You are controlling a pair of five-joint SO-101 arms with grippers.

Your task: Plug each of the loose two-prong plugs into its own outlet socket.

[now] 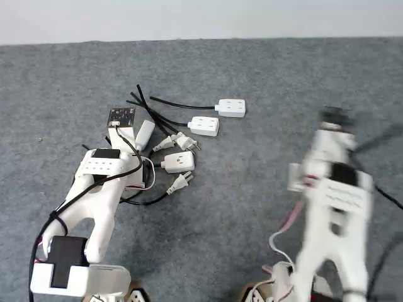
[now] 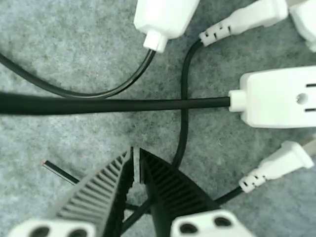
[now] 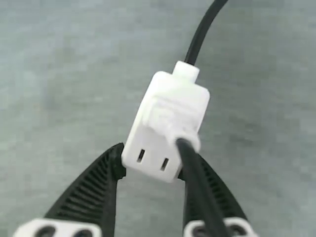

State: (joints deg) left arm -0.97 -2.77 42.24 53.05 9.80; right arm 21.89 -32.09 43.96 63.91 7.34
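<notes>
Holding one socket (image 3: 165, 123) pinched in my right end effector (image 3: 154, 154) above the table (image 1: 252, 201) at four o'clock, I can carry it off and set it down, as a plug is already seated in it. My left end effector (image 2: 136, 154), nearly closed on nothing, hovers at nine o'clock. I count three loose plugs and what look like four more sockets.

No legible text or labels anywhere.
</notes>
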